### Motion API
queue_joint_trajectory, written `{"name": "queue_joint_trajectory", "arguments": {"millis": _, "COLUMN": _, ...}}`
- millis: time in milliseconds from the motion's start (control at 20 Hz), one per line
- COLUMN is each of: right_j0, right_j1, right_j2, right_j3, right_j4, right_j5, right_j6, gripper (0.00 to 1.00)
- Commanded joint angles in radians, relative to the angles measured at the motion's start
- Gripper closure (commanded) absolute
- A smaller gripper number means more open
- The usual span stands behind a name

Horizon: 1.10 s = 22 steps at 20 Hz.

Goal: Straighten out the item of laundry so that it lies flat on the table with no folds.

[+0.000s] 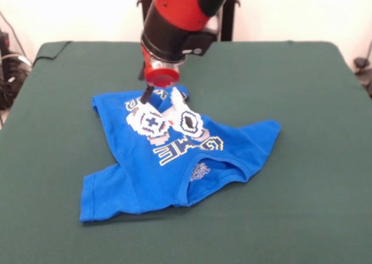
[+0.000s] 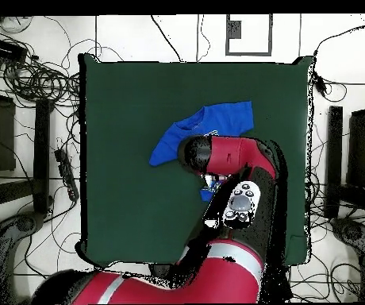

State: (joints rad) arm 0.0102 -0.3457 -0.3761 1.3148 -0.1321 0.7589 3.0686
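Note:
The item of laundry (image 1: 145, 171) is a bright blue T-shirt lying rumpled in the middle of the table (image 1: 302, 89), with its neck opening toward the front edge. Its white print and yellow-edged lettering are creased. One sleeve spreads front left and the other points right. The gripper (image 1: 161, 101) is down on the shirt's far edge, where the cloth bunches up around its tip. In the overhead view the arm (image 2: 233, 159) covers part of the item of laundry (image 2: 213, 123) and hides the gripper. The dark green table (image 2: 138, 95) extends well past the shirt on all sides.
Green cloth surrounds the shirt, widest on the right and front in the front view. Cables (image 2: 35, 75) and dark stands (image 2: 334, 151) sit on the floor beside the table. The robot's upper arm (image 2: 217, 270) crosses the table's bottom edge in the overhead view.

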Motion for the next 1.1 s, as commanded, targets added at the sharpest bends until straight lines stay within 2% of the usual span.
{"name": "queue_joint_trajectory", "arguments": {"millis": 50, "right_j0": 0.024, "right_j1": -0.065, "right_j2": 0.174, "right_j3": 0.048, "right_j4": -0.006, "right_j5": -0.016, "right_j6": -0.144, "gripper": 0.00}}
{"name": "queue_joint_trajectory", "arguments": {"millis": 200, "right_j0": 0.021, "right_j1": -0.055, "right_j2": 0.187, "right_j3": -0.021, "right_j4": -0.007, "right_j5": 0.057, "right_j6": -0.165, "gripper": 0.00}}
{"name": "queue_joint_trajectory", "arguments": {"millis": 450, "right_j0": 0.024, "right_j1": -0.007, "right_j2": 0.212, "right_j3": -0.094, "right_j4": -0.011, "right_j5": 0.072, "right_j6": -0.158, "gripper": 0.00}}
{"name": "queue_joint_trajectory", "arguments": {"millis": 650, "right_j0": 0.020, "right_j1": 0.034, "right_j2": 0.247, "right_j3": -0.118, "right_j4": -0.004, "right_j5": 0.003, "right_j6": -0.140, "gripper": 0.00}}
{"name": "queue_joint_trajectory", "arguments": {"millis": 1000, "right_j0": -0.024, "right_j1": 0.085, "right_j2": 0.352, "right_j3": -0.134, "right_j4": -0.017, "right_j5": -0.201, "right_j6": -0.157, "gripper": 0.00}}
{"name": "queue_joint_trajectory", "arguments": {"millis": 1100, "right_j0": -0.017, "right_j1": 0.104, "right_j2": 0.353, "right_j3": -0.149, "right_j4": -0.025, "right_j5": -0.232, "right_j6": -0.130, "gripper": 0.00}}
